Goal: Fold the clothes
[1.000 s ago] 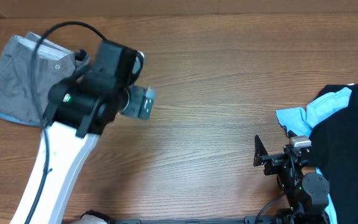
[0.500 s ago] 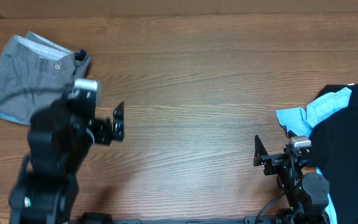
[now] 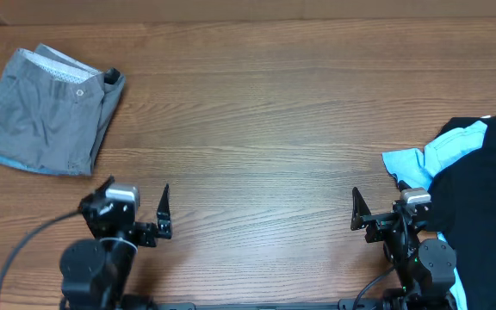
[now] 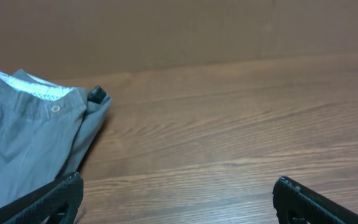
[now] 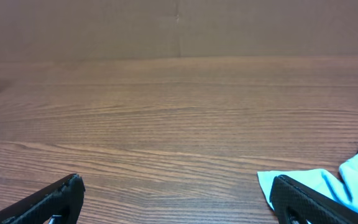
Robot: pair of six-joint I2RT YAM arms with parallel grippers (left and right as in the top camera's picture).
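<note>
Overhead view: grey shorts point(image 3: 54, 112) lie folded at the far left corner of the table point(image 3: 274, 95), waistband and button point(image 3: 79, 93) uppermost, a thin light-blue edge point(image 3: 20, 162) showing beneath the near side. A sky-blue piece point(image 3: 433, 153) and a black piece point(image 3: 489, 189) are heaped at the right edge, the black lying over the blue and reaching down beside the right arm.

Left wrist view: the waistband and much of the body of the shorts show, with the pale lining point(image 4: 27, 87) and a small dark item point(image 4: 97, 94) at the corner, which cannot be identified. Left gripper point(image 4: 176, 190) is released, fingers spread wide, bare wood between them, near the shorts but apart.

Right wrist view: right gripper point(image 5: 176, 186) is likewise spread and empty. One corner of the sky-blue piece lies just beyond its right finger point(image 5: 316, 202), with the black cloth almost out of frame. A plain brown wall point(image 5: 179, 28) closes off the far side in both wrist views
</note>
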